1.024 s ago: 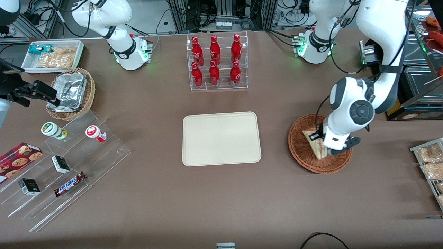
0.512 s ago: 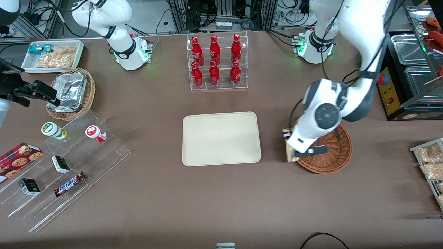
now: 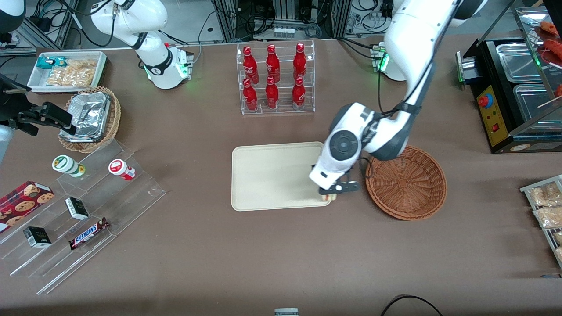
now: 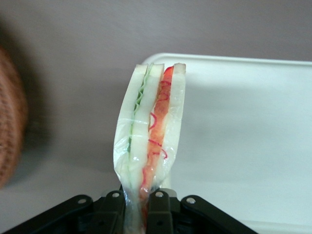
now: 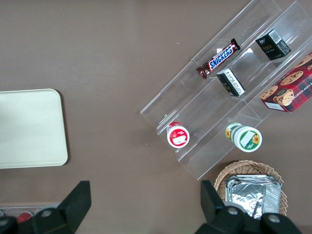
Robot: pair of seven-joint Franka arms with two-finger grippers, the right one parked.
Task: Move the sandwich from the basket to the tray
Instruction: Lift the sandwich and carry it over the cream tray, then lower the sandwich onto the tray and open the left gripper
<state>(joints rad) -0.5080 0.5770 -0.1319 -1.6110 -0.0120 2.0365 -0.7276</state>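
Note:
My left gripper [image 3: 330, 193] is shut on the sandwich [image 4: 150, 129], a wrapped wedge of white bread with green and red filling. In the front view only a small piece of the sandwich [image 3: 327, 198] shows under the wrist. It hangs above the corner of the cream tray [image 3: 272, 175] that is nearest the front camera and the basket. The wrist view shows the tray [image 4: 243, 126] under and beside the sandwich. The reddish-brown wicker basket [image 3: 406, 182] stands beside the tray, toward the working arm's end, with nothing in it.
A clear rack of red bottles [image 3: 274, 79] stands farther from the front camera than the tray. Toward the parked arm's end are a tan basket of foil trays [image 3: 90, 118], a white snack bin [image 3: 68, 72] and clear stepped shelves [image 3: 83, 210] with small goods.
The left arm has lifted the sandwich out of the basket and carried it sideways to the tray's near corner. The basket now holds nothing.

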